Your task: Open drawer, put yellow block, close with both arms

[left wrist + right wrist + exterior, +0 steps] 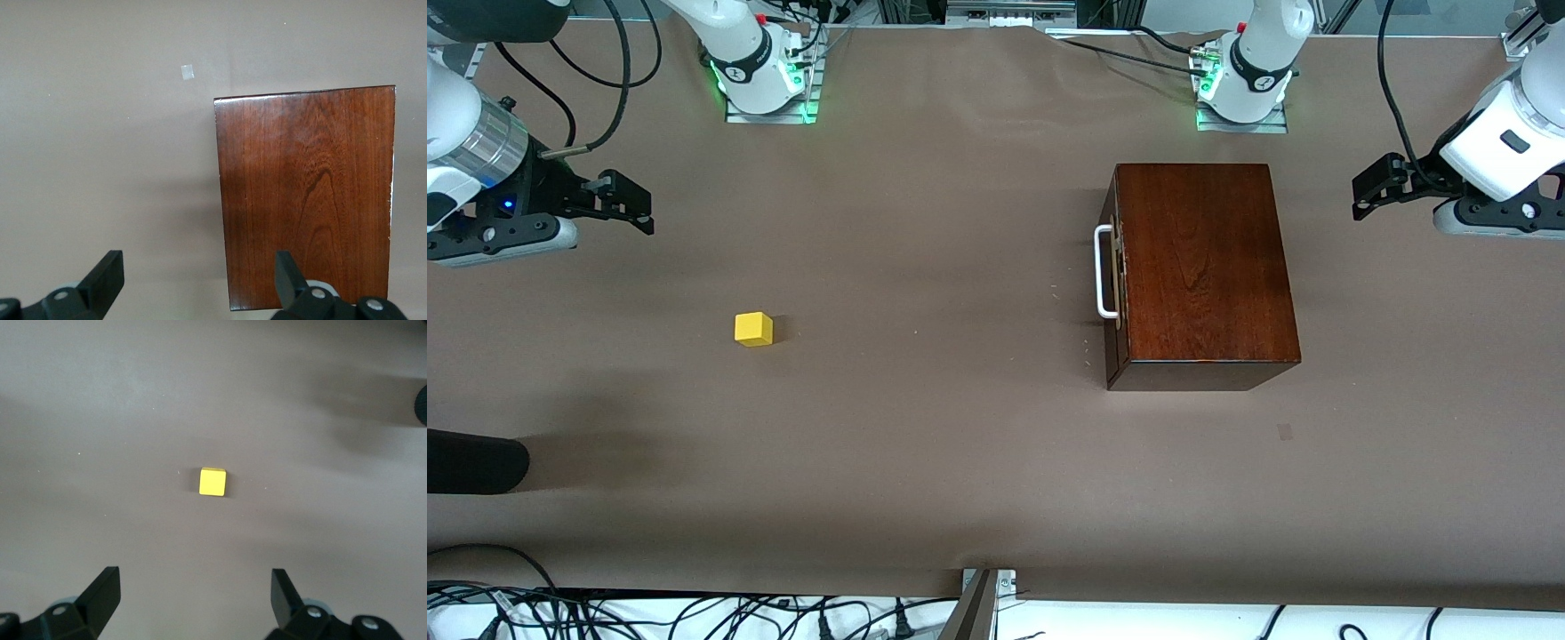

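The dark reddish-brown wooden box stands on the table toward the left arm's end. Its drawer is closed, and its white handle faces the right arm's end. The box's top also shows in the left wrist view. The yellow block lies on the table toward the right arm's end and also shows in the right wrist view. My left gripper is open and empty, up in the air beside the box's side away from the handle. My right gripper is open and empty, above the table short of the block.
A black rounded object juts in at the right arm's end, nearer the front camera than the block. A small pale patch marks the brown table cover near the box. Cables and a metal bracket lie along the near edge.
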Controlling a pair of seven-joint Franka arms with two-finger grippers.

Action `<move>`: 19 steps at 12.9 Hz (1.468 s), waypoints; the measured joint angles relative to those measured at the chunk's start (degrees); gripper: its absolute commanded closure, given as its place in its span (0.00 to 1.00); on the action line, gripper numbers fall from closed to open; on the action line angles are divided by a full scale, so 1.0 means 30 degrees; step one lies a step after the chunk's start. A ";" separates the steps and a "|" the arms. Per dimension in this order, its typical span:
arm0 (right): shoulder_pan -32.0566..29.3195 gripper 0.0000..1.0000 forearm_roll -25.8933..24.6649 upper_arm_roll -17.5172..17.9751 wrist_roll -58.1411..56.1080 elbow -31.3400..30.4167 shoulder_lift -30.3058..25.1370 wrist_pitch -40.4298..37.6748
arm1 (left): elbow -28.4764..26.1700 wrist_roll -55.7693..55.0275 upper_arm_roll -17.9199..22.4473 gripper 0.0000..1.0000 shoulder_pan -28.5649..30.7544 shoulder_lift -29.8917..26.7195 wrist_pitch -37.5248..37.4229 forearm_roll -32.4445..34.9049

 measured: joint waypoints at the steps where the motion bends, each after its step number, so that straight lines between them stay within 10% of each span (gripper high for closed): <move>1: 0.0000 0.00 0.0000 0.0000 0.0000 0.0001 0.0000 0.0000 | 0.0000 0.0000 0.0000 0.00 0.0000 0.0000 -0.0009 0.0000; 7: 0.0000 0.00 0.0000 0.0007 0.0000 0.0018 0.0000 0.0000 | 0.0037 0.0000 -0.0526 0.00 -0.0427 0.0006 -0.0517 0.0000; 12: 0.0003 0.00 0.0000 0.0026 0.0000 0.0025 0.0000 0.0000 | 0.0048 -0.0918 -0.4077 0.00 -0.1013 0.0802 -0.1279 -0.0149; 19: -0.0007 0.00 -0.0002 0.0018 0.0000 0.0072 -0.0001 0.0012 | 0.0024 -0.9662 -0.5441 0.00 -0.4962 0.5981 0.3823 -0.0219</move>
